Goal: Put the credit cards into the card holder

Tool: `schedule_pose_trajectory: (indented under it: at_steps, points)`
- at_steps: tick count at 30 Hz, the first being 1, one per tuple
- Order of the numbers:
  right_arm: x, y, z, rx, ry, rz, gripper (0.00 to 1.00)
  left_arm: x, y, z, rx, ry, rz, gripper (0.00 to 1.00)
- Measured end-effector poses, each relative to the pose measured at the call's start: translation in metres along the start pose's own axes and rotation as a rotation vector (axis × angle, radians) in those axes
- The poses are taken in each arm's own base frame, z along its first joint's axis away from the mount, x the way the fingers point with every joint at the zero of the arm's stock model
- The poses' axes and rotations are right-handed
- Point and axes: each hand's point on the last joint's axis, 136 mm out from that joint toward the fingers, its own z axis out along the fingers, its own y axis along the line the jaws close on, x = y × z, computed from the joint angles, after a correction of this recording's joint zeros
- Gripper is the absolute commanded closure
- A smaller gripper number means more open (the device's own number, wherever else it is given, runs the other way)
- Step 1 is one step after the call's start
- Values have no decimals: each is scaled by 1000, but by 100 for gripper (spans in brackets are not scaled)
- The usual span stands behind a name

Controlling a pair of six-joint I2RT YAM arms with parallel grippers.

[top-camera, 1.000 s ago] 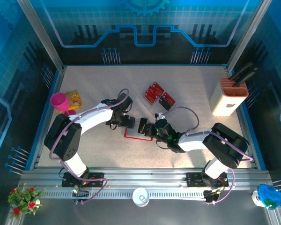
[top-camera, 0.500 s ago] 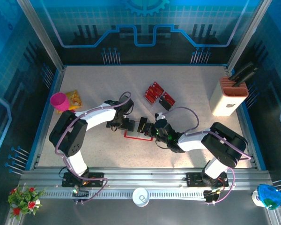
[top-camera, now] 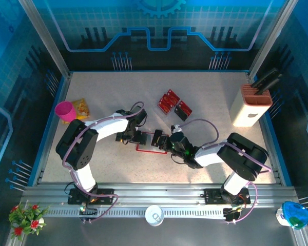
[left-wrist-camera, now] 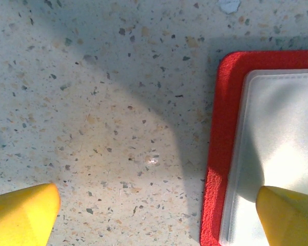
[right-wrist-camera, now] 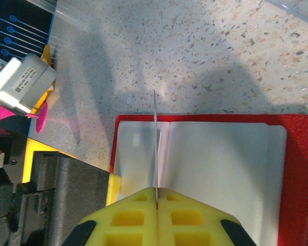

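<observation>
Speckled table: right gripper clamps credit card over card holder; left gripper apart

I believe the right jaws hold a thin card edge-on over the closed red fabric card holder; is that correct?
No: the red card holder lies open, pale inside up, in the right wrist view; the thin card is held edge-on over it.

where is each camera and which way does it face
Top external: above and behind the arm bases, looking down on the table; both arms, left tool and right tool at the card holder.
Left wrist: on the left arm, facing down; open fingertips either side of the holder's red edge.
Right wrist: on the right arm, facing down past shut fingers pinching an edge-on credit card.
Shared: both wrists see the holder.
</observation>
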Motion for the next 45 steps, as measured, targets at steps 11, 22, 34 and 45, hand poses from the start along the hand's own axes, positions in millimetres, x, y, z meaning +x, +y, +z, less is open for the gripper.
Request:
schedule_pose_trajectory:
  at_steps: [11, 22, 34, 45]
  points:
    - [0, 2, 5, -28, -12, 24, 100, 0, 1, 0, -8, 0, 0, 1]
    - [2, 1, 8, -42, -11, 44, 100, 1, 3, 0, -16, 2, 0, 1]
    - [4, 4, 11, -72, -9, 68, 100, 2, 6, 0, -29, -1, 0, 1]
    - [9, 2, 9, -79, 9, 75, 100, -7, 3, -18, -9, -39, -6, 1]
